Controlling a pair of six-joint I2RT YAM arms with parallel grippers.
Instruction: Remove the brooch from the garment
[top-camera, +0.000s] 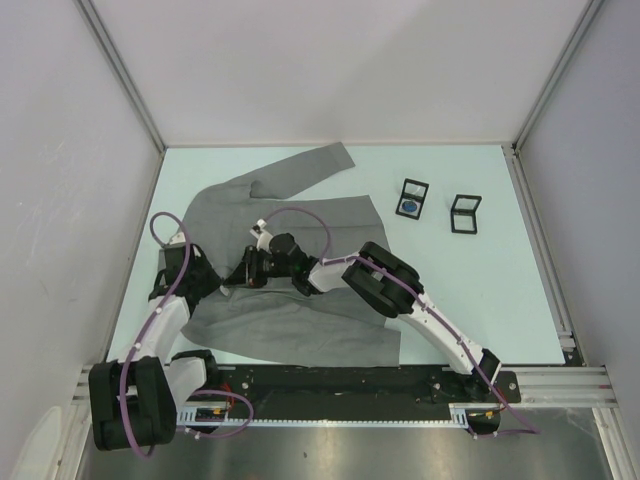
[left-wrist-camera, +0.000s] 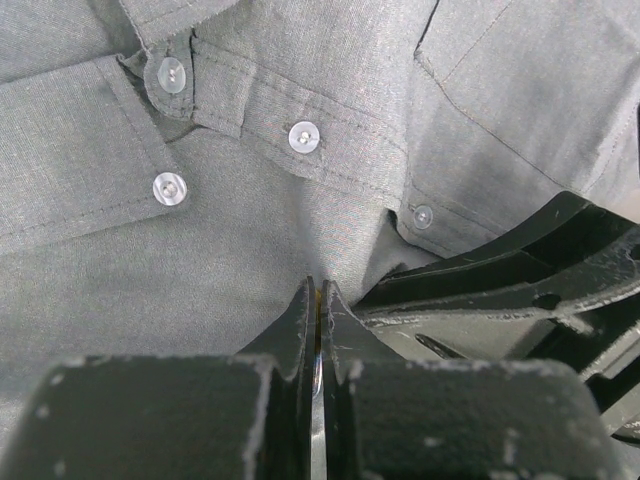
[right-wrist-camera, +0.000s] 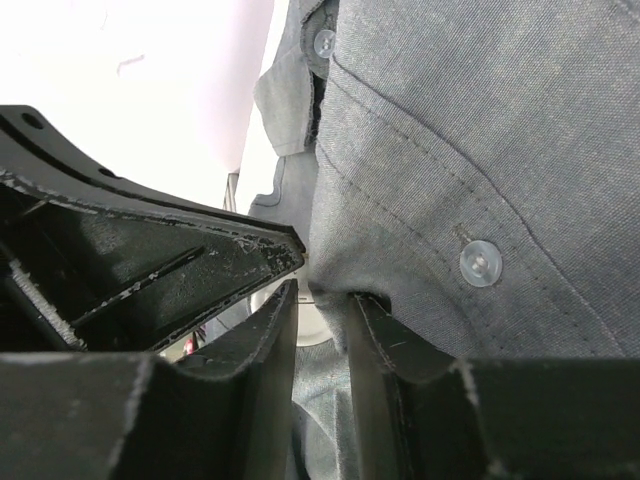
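A thin, shiny piece, probably of the brooch, is clenched in the left gripper (left-wrist-camera: 316, 297). Just beside it, the right gripper (right-wrist-camera: 320, 300) narrowly straddles a small pale disc (right-wrist-camera: 307, 326), probably the brooch; whether it grips, I cannot tell. The jacket lies flat on the pale green table (top-camera: 480, 300). Limp cloth will tent, so pinch the hard disc's rim.

Overhead, the left gripper (top-camera: 228, 274) and right gripper (top-camera: 256, 268) meet over the left part of the garment (top-camera: 300, 215), and the cloth under them is covered. On the right wrist camera, a pale round shape (right-wrist-camera: 308, 322) sits between the fingers, mostly hidden and impossible to name. The left wrist view cuts the cloth off at every edge. Far right, the blue item (top-camera: 410, 207) in a black frame (top-camera: 414, 183) is too small to identify.
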